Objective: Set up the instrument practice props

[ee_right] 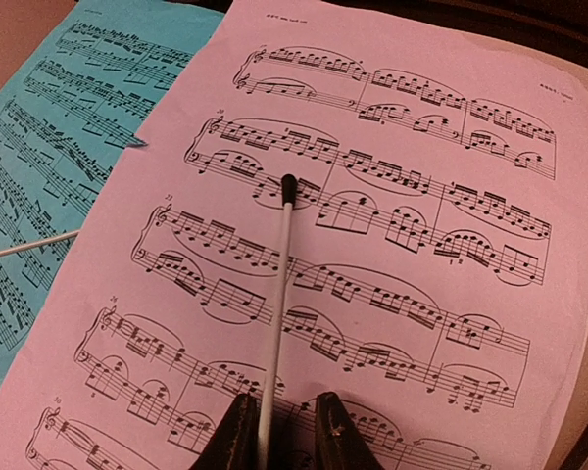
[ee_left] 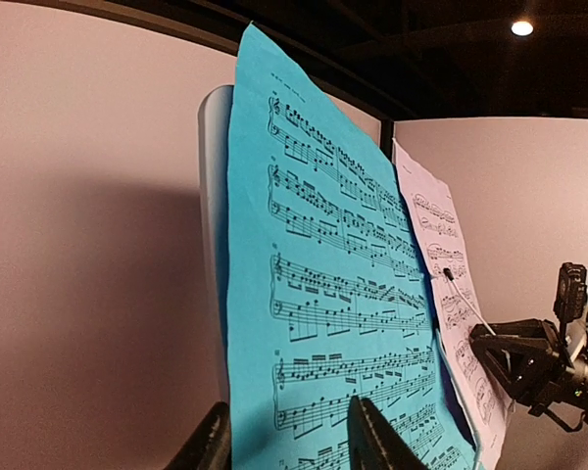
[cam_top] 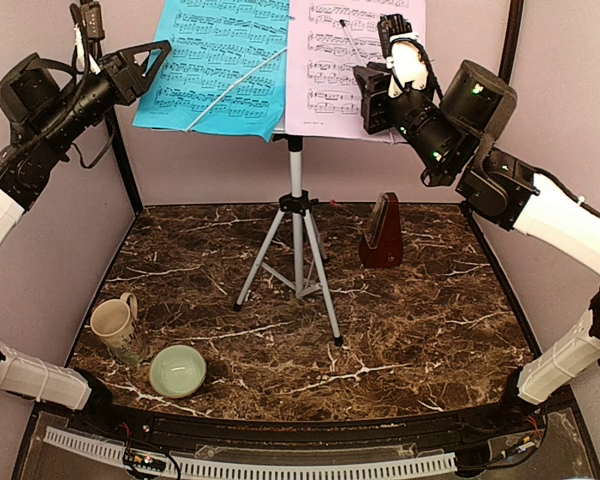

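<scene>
Looking through the top camera, you are seeing the music stand [cam_top: 297, 215] standing upright on its tripod at the centre of the bench [cam_top: 430, 310]. The blue page [cam_top: 220, 60] and the pink page [cam_top: 330, 70] are lying side by side on it at 12 o'clock, the blue one on the left. The metronome [cam_top: 382, 232] is sitting upright at about 3 o'clock from the stand's pole. A mug [cam_top: 113, 325] and a bowl [cam_top: 177, 370] are resting close together near 7 o'clock on the bench. Your left gripper [cam_top: 150, 62] is hanging at the blue page's left edge, and your right gripper [cam_top: 365, 85] is facing the pink page.

Turning to the left wrist view, you are seeing the jaws standing clearly parted and holding nothing. They are straddling the left edge of the blue page and the pale edge of the desk [ee_left: 214, 245] behind it.

Moving to the right wrist view, the jaws are standing slightly apart. A thin white wire arm [ee_right: 279, 294] is lying on the pink page and running down between them. You cannot tell whether either finger is touching it.
</scene>
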Robot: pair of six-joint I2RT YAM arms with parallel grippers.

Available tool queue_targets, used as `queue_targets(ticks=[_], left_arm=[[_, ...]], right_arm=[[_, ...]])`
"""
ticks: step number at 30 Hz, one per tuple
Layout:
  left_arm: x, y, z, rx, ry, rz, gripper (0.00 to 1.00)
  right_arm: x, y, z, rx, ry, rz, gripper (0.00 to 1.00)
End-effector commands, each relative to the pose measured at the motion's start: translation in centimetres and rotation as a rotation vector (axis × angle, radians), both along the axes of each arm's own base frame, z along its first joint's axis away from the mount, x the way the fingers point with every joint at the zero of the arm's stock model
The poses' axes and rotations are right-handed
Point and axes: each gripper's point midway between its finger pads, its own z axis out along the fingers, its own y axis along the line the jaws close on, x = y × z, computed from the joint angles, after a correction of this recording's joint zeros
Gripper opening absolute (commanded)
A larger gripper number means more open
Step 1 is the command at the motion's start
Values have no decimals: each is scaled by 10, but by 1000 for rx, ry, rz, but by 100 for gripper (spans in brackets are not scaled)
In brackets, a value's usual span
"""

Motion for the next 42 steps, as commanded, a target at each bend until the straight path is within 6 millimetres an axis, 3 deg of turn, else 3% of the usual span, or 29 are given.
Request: queue_targets(ticks=[1,9,14,17,20,24,31,35,42], left_arm=[[-13,13,10,-16,-30,33,42],[-26,26,9,4,-40,80,53],[-38,15,9,124,-37,19,57],[-42,7,4,193,-20,-16,53],[-45,-7,0,265,-25,-30,50],[-53,-52,-13,423,-32,-49,49],[-54,-105,-20,565,-75,-7,44],[-42,-119,-22,595,-75,67,43],[-30,-122,-17,590,-86,166,39]], right_arm=[[-4,-8,12,36,-22,1,24],[-8,-9,18,44,-32,20,39],[-11,-9,22,47,-38,35,42],[-11,-9,21,44,-37,34,42],[-9,-8,19,42,-32,27,40],[-5,-8,17,40,-26,10,37],[-4,-9,17,44,-29,-4,31],[-4,-11,18,44,-30,-10,29],[-3,-11,17,43,-34,-16,28]])
